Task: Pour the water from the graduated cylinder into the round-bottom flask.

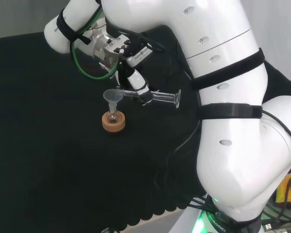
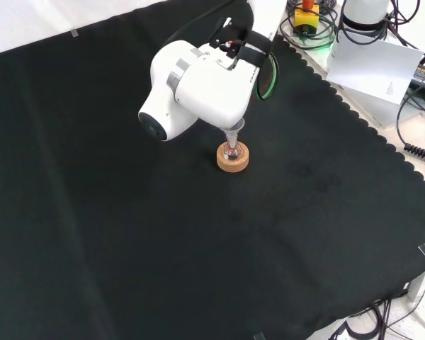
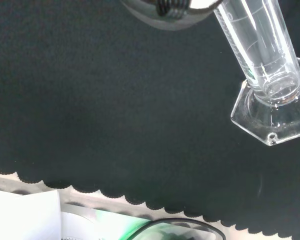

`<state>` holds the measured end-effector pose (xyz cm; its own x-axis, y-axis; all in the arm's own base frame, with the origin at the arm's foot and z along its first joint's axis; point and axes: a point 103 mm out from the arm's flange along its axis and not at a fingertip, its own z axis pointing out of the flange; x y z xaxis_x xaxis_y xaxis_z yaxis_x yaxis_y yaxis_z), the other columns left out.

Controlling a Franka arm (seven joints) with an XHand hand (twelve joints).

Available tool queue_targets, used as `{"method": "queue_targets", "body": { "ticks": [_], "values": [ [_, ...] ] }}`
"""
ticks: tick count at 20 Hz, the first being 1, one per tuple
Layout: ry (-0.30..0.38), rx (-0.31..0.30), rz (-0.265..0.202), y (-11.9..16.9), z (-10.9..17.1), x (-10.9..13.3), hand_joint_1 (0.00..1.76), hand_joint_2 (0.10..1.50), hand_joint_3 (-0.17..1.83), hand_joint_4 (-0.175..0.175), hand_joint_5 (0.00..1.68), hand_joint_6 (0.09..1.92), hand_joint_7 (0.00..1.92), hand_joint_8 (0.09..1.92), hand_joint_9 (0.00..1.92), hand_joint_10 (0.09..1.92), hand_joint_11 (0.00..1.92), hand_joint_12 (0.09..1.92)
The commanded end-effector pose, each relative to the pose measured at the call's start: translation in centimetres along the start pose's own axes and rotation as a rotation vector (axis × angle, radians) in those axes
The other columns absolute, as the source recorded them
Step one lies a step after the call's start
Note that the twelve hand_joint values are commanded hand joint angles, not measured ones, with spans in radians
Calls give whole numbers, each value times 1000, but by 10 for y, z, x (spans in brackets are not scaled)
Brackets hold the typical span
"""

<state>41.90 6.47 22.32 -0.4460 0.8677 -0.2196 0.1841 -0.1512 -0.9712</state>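
Observation:
In the head view my hand point(image 1: 136, 80) is shut on a clear graduated cylinder point(image 1: 157, 96), which lies almost level above the cloth. Its mouth reaches left to a clear funnel point(image 1: 113, 97); its foot point(image 1: 177, 98) points right. The funnel stands in a small round-bottom flask point(image 1: 113, 116) on a cork ring point(image 1: 113, 122). In the front view the flask point(image 2: 232, 151) sits in its cork ring point(image 2: 232, 157) just under the arm's white link. The wrist view has the cylinder's tube point(image 3: 260, 45) and six-sided foot point(image 3: 272, 117) close up, with a blurred part of the hand point(image 3: 170, 10) beside them.
The arm's big white links point(image 1: 233, 121) stand at the right of the head view. In the front view the cloth's scalloped edge point(image 2: 382, 145) runs down the right, with paper point(image 2: 375, 67) and cables beyond it. Open black cloth point(image 2: 198, 248) lies in front of the flask.

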Motion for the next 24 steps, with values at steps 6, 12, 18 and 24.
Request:
{"method": "queue_targets", "body": {
  "ticks": [6, 12, 18, 24],
  "values": [
    [-10, 36, 29, 0, -4, 0, 1500, 1070, -5, -130, 971, 880, 888, 1061, 1115, 976, 1051, 821],
    [-8, 54, 44, -1, -6, -1, 1500, 1069, -5, -130, 971, 879, 888, 1061, 1118, 972, 1052, 820],
    [-13, 63, 57, -3, -8, 0, 1501, 1068, -6, -130, 971, 878, 891, 1056, 1117, 973, 1053, 818],
    [-11, 70, 68, -4, -9, -1, 1501, 1068, -6, -131, 972, 877, 894, 1052, 1117, 972, 1053, 815]
  ]
}}
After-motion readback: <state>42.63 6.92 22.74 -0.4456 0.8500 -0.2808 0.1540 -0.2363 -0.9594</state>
